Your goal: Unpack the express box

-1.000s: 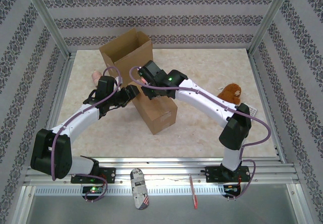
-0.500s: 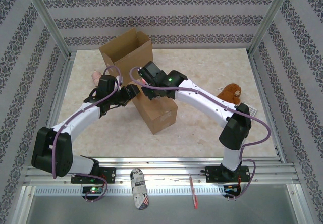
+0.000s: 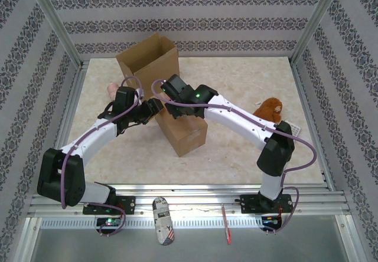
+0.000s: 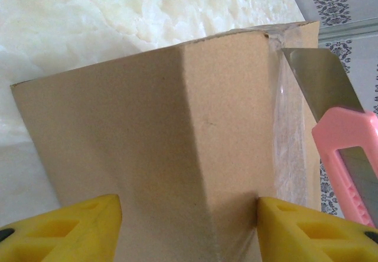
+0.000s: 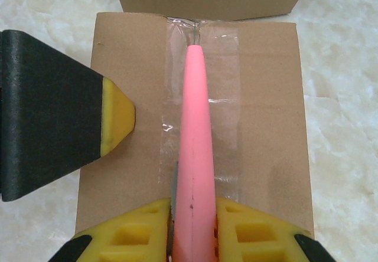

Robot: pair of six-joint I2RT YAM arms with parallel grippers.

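The express box (image 3: pixel 188 133) is a sealed brown carton at mid-table, with clear tape (image 5: pixel 227 97) along its top seam. My left gripper (image 3: pixel 156 107) clamps the box's upper left edge. In the left wrist view its yellow fingers (image 4: pixel 71 229) straddle that cardboard corner (image 4: pixel 177 126). My right gripper (image 3: pixel 167 97) is shut on a pink utility knife (image 5: pixel 194 126) that lies along the tape. The blade (image 4: pixel 313 79) reaches the far end of the seam. One left finger (image 5: pixel 115 117) rests on the box top beside the knife.
An open empty carton (image 3: pixel 147 58) stands just behind the sealed box. A brown plush toy (image 3: pixel 270 108) lies at the right, and a pink object (image 3: pixel 112 88) at the left behind my left arm. A printed can (image 3: pixel 162 220) and a red pen (image 3: pixel 225 223) lie on the near rail.
My right gripper has shifted slightly to the left with the knife. The left gripper and the box have stayed put.
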